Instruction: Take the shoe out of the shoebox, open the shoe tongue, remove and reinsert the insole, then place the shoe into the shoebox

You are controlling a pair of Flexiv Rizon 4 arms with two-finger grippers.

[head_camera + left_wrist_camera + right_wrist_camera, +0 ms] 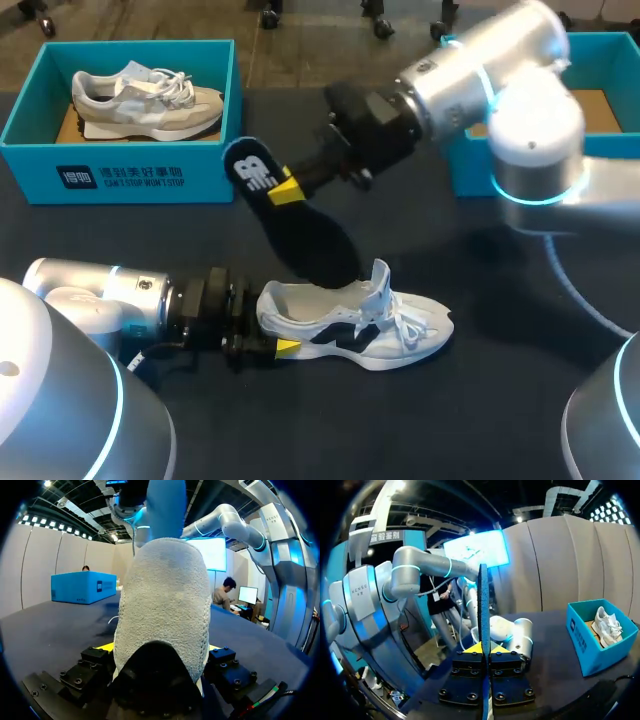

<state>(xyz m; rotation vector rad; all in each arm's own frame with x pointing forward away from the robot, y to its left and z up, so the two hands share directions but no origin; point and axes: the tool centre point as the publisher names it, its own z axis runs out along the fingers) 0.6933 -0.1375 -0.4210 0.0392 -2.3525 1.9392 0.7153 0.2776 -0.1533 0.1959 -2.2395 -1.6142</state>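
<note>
The shoe (355, 325) lies at the lower middle of the head view. Only the left wrist view shows the left gripper (160, 649) pinching its heel from both sides. The right gripper (484, 648) pinches the insole (483, 597), which is edge-on in its wrist view and broad from above.

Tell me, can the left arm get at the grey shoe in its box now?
Probably not yet. The left gripper is shut on the heel of the white shoe on the table, so it is not free. The box is open on top, with nothing over the grey shoe.
</note>
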